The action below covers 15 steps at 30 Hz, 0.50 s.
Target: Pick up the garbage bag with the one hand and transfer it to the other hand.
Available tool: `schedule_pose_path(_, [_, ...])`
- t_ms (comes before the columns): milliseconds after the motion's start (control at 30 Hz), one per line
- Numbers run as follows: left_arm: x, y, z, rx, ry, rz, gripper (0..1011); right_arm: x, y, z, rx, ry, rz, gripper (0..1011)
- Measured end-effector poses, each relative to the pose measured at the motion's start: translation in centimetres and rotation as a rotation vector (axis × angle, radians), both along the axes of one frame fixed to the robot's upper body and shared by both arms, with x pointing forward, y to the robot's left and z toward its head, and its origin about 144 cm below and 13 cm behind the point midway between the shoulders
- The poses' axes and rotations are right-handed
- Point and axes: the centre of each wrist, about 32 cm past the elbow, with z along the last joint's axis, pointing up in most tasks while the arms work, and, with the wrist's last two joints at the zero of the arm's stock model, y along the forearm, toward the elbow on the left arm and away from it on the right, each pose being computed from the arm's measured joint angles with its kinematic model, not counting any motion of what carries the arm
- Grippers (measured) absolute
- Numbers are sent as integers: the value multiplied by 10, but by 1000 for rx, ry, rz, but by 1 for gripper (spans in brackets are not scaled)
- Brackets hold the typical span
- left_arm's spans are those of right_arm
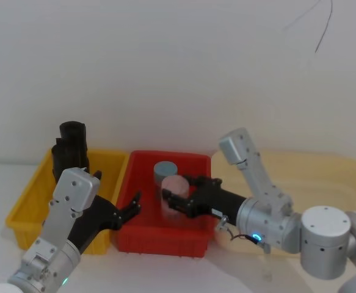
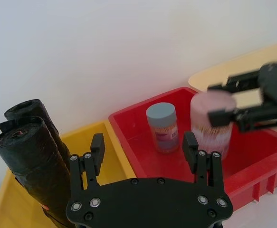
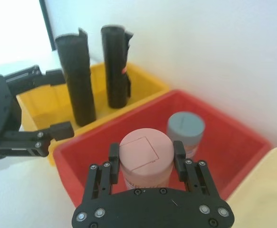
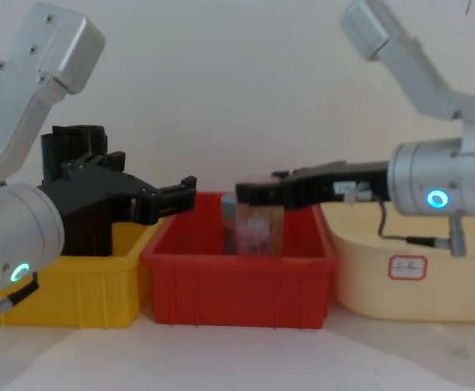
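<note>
Black garbage bag [image 2: 31,156] untouched, we've done nothing yet: left pincer [image 2: 143,141] wide, right pincer [image 3: 146,153] gripping a pink jar [image 1: 174,187].

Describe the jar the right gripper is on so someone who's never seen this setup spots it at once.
Find the red plastic bin in the middle, between the yellow plastic bin and the cream plastic tub. Of its two jars, it is the pink-lidded translucent jar nearer the robot, clamped in the right gripper; the grey-blue-lidded jar behind it stands free.
</note>
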Motion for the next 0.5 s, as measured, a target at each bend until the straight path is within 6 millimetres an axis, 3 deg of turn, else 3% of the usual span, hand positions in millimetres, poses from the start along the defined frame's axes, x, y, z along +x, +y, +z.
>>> schedule_pose_path(500, [0,0,0,0,0,0,1001,-25,-28,44,85,-211,-94,647])
